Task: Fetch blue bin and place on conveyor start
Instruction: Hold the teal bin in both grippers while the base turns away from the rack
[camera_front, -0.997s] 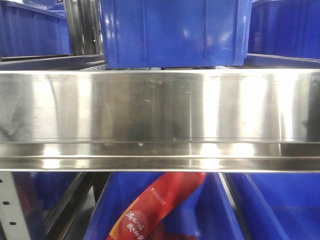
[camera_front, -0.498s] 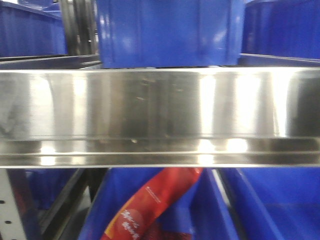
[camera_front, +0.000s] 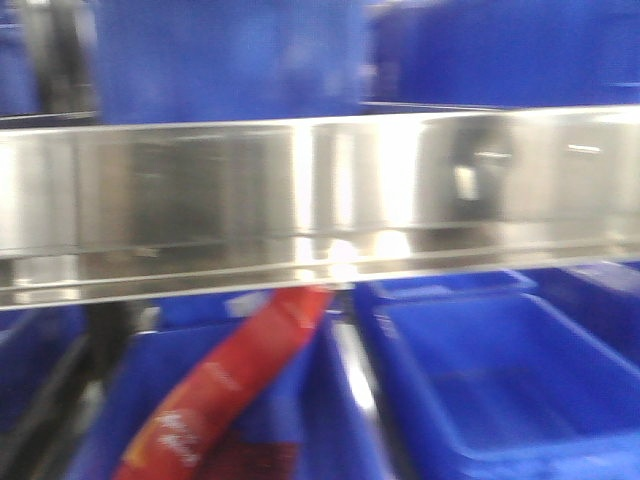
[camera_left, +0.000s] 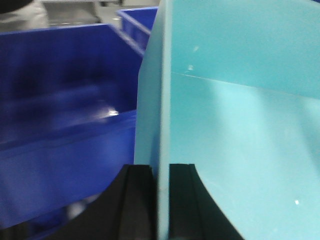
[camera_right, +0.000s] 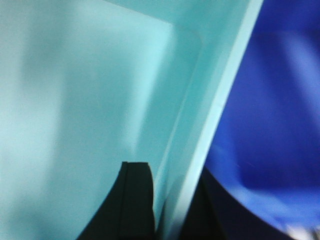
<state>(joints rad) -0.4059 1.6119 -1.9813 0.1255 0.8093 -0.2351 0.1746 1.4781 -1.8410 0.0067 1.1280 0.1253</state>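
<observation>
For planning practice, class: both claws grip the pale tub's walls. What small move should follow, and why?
Probably back the tub away from the shelf: the left claw and right claw each pinch a wall, blue crates flank it, and no belt shows.

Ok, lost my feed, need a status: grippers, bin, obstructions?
Left gripper shut on blue bin wall. Right gripper shut on bin wall too. Dark blue crates close alongside; conveyor start not in view.

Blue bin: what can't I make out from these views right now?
Blue bin: both wrist views sit too close; bottom, contents and far side cut off by the frame edges.
Conveyor start: in no view.
Front view: motion-blurred; red packet print unreadable; bin not in frame.
</observation>
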